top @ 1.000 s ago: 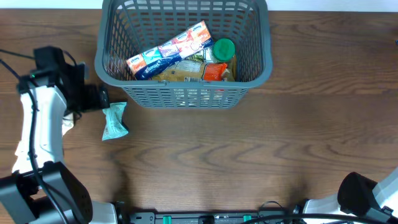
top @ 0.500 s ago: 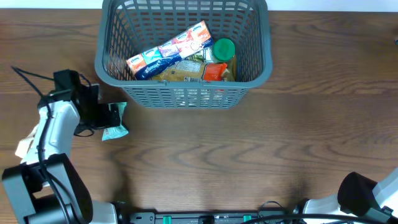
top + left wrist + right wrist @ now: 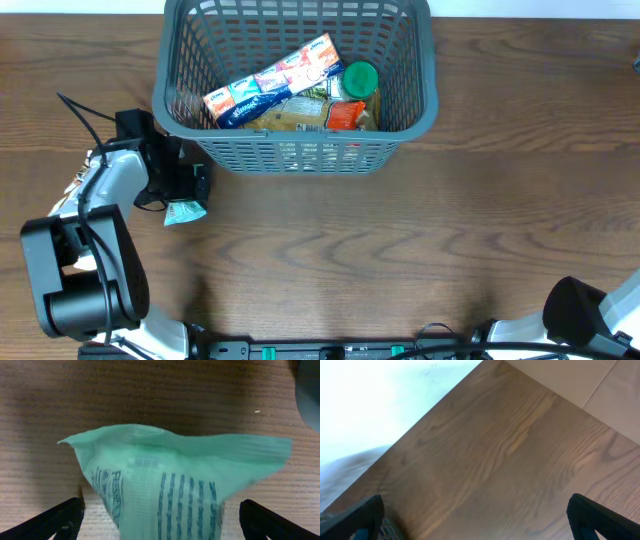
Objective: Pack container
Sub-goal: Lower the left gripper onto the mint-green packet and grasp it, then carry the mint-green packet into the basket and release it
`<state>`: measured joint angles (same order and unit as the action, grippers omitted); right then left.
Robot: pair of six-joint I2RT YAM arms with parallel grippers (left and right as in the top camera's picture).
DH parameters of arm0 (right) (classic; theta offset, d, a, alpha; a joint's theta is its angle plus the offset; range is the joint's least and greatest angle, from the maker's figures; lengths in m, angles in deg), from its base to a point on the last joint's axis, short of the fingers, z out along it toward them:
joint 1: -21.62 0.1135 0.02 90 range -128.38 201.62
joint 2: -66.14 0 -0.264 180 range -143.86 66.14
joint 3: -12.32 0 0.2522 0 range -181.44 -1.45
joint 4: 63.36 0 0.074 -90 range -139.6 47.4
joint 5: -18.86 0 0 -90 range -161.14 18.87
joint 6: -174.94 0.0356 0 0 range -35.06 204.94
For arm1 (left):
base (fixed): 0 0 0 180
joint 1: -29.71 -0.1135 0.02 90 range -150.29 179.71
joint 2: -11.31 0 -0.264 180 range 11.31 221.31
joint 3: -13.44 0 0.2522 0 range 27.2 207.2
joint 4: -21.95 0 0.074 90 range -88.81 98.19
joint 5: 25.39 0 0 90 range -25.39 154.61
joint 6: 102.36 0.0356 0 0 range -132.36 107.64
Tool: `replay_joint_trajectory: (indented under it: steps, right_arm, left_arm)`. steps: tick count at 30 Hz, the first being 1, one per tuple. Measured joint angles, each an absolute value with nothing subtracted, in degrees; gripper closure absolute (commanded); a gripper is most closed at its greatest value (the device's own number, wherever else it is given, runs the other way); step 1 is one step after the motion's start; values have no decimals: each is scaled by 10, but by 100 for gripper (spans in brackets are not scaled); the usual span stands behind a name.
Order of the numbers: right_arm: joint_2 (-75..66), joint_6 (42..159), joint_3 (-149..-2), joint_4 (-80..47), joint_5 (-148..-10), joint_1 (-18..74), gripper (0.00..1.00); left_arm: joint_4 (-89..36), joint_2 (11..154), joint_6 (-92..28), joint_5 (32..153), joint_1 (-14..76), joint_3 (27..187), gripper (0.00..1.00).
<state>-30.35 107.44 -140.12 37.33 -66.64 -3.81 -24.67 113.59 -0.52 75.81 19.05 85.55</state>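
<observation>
The grey-blue slotted basket (image 3: 296,150) stands at the back middle of the table. It holds a long tissue multipack (image 3: 270,80), a green-lidded jar (image 3: 360,78) and other packets. A small teal snack packet (image 3: 184,210) lies on the table just left of the basket's front corner. My left gripper (image 3: 190,185) is right over it, open, with the packet (image 3: 175,490) between the two finger tips (image 3: 160,520). The right gripper (image 3: 480,520) is open and empty, seen only in its wrist view; the right arm base is at the bottom right of the overhead view.
The wooden table's (image 3: 400,260) edge meets a pale floor in the right wrist view (image 3: 580,385). The basket's front left corner (image 3: 165,125) is close to my left gripper. A white scrap (image 3: 75,185) lies by the left arm.
My left gripper has moved right and a little down, from left of the teal packet to directly over it. The packet has stayed put.
</observation>
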Motion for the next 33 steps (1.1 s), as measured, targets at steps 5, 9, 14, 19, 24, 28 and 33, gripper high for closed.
replay_joint_trajectory:
  steps: [5, 9, 14, 19, 24, 28, 33]
  right_arm:
    - [-303, 1074, -1401, 374, -666, -38, 1]
    - [-304, 1074, -1401, 374, -666, -38, 1]
    - [-304, 1074, -1401, 374, -667, -38, 1]
    - [-304, 1074, -1401, 374, -667, -38, 1]
    - [-304, 1070, -1401, 374, -667, -38, 1]
    - [-304, 1068, -1401, 374, -667, -38, 1]
    - [-304, 1066, -1401, 373, -667, -38, 1]
  left_arm:
    - [-244, 1137, -6, 758, 191, 855, 19]
    - [-246, 1137, -5, 758, 191, 855, 37]
    - [-255, 1137, -5, 758, 191, 855, 78]
    - [-262, 1137, -2, 760, 191, 856, 94]
    - [-292, 1133, -4, 760, 191, 860, 94]
    - [-341, 1109, -26, 758, 187, 874, 94]
    - [-397, 1038, -91, 758, 150, 946, 94]
